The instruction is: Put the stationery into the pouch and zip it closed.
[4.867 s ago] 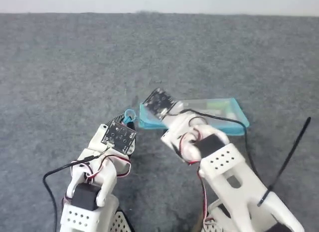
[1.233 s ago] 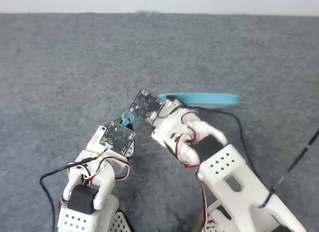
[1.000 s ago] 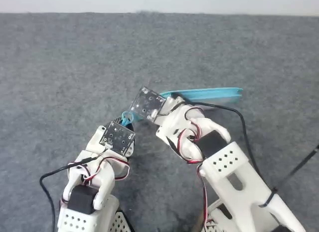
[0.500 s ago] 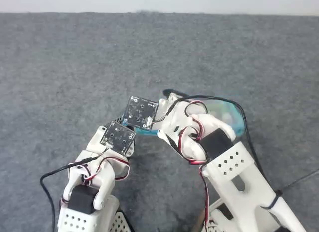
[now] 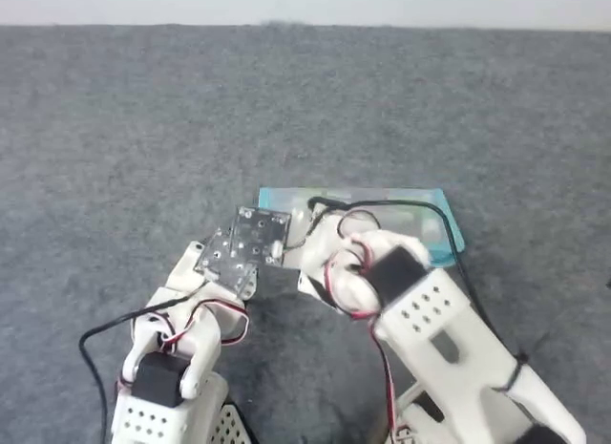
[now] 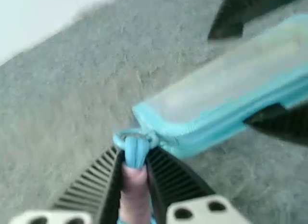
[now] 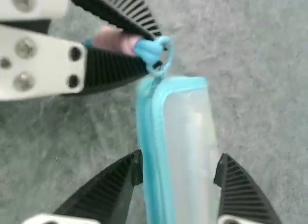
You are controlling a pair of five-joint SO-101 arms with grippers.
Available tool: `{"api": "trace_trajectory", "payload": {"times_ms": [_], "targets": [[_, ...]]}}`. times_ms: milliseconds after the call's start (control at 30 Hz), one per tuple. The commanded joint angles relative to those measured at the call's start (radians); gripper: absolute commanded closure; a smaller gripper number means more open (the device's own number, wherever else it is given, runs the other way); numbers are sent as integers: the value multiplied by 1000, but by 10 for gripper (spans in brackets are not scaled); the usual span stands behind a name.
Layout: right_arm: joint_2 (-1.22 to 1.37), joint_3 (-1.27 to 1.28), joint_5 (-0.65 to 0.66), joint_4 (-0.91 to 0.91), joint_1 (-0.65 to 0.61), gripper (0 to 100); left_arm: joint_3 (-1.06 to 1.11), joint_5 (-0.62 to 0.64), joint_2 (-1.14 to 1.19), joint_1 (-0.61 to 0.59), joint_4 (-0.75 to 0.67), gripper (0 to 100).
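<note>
The translucent pouch (image 5: 420, 220) with blue edging lies flat on the grey mat, and faint pale shapes show through it. My right gripper (image 7: 180, 159) is part open over the pouch (image 7: 183, 132) near its zip end, one black finger (image 7: 113, 190) on each side. My left gripper (image 6: 134, 166) is shut on the blue zipper pull (image 6: 135, 149), which hangs from the pouch's corner (image 6: 144, 113). In the right wrist view the left gripper (image 7: 108, 53) holds that pull (image 7: 151, 48) just beyond the pouch's end. The zip edge (image 7: 147, 137) looks closed along its visible length.
The grey mat (image 5: 124, 129) covers the whole table up to a pale wall at the back. Both arms crowd the front middle, the right arm (image 5: 430, 310) over the pouch, the left arm (image 5: 186, 320) beside it. Black cables (image 5: 105, 334) trail from both.
A second ago the right gripper held the pouch raised on its edge; it has since turned, opened and risen, leaving the pouch flat and shifting toward the left gripper. The left arm has kept still on the pull.
</note>
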Motion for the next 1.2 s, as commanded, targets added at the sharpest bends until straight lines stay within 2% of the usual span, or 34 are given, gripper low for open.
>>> {"api": "trace_trajectory", "payload": {"times_ms": [0,200,400,600,733,967,1067,1167], "targets": [[-25,95,23,-77,-38,746,-70,-9,-2,-3,2,991],[54,129,-5,-154,-12,746,-71,-8,-2,-3,5,991],[134,135,-75,-194,99,746,-76,-5,-2,-3,6,991],[117,109,-232,-216,236,749,-99,-2,0,-2,2,991],[19,48,-327,-157,292,750,-99,26,11,0,-38,991],[-255,57,-324,15,205,827,-186,69,258,-6,-146,991],[-315,137,-333,25,143,771,-323,92,393,-25,-130,991],[-337,190,-327,8,137,679,-447,95,532,-21,-104,991]]}}
